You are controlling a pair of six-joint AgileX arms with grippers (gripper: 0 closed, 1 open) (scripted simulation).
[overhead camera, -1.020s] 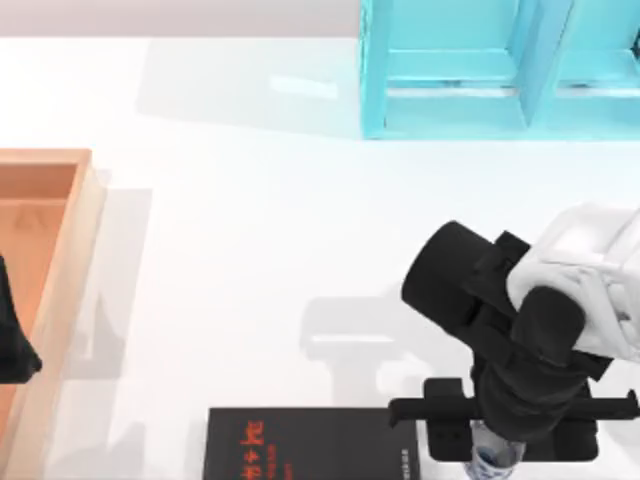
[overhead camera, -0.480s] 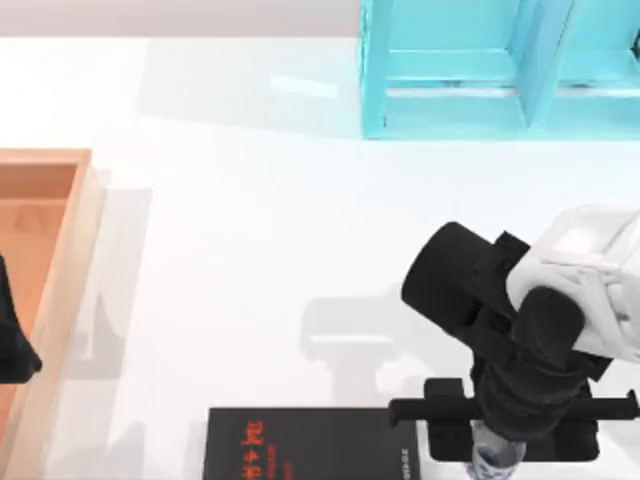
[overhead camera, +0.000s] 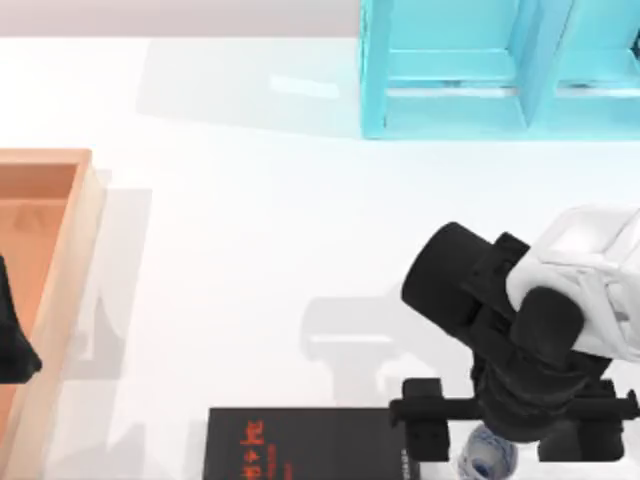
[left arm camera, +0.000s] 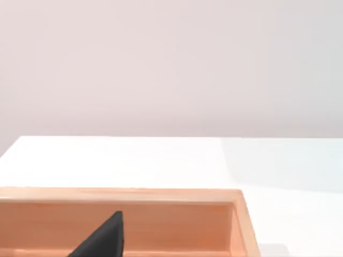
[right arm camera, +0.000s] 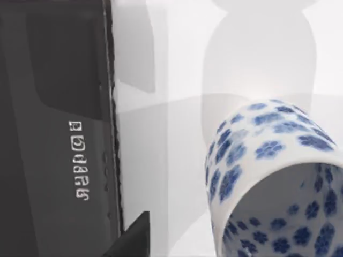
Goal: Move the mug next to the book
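Observation:
The mug (overhead camera: 487,458), white with blue flowers, stands upright on the table just right of the book (overhead camera: 300,445), a flat black volume with red lettering at the table's front edge. My right gripper (overhead camera: 508,440) hangs directly over the mug, open, its two black fingers spread wide on either side and apart from it. The right wrist view shows the mug (right arm camera: 273,176) close up with a strip of bare table between it and the book (right arm camera: 53,134), and one fingertip (right arm camera: 131,241) beside the book's edge. My left gripper (overhead camera: 10,340) is parked over the tray at the far left.
An orange-brown wooden tray (overhead camera: 60,260) lies along the left edge, its rim (left arm camera: 161,195) also in the left wrist view. A cyan shelf unit (overhead camera: 450,70) stands at the back right. White tabletop stretches across the middle.
My right gripper's fingers have spread apart and let go of the mug, which now stands free on the table. The left arm has not moved.

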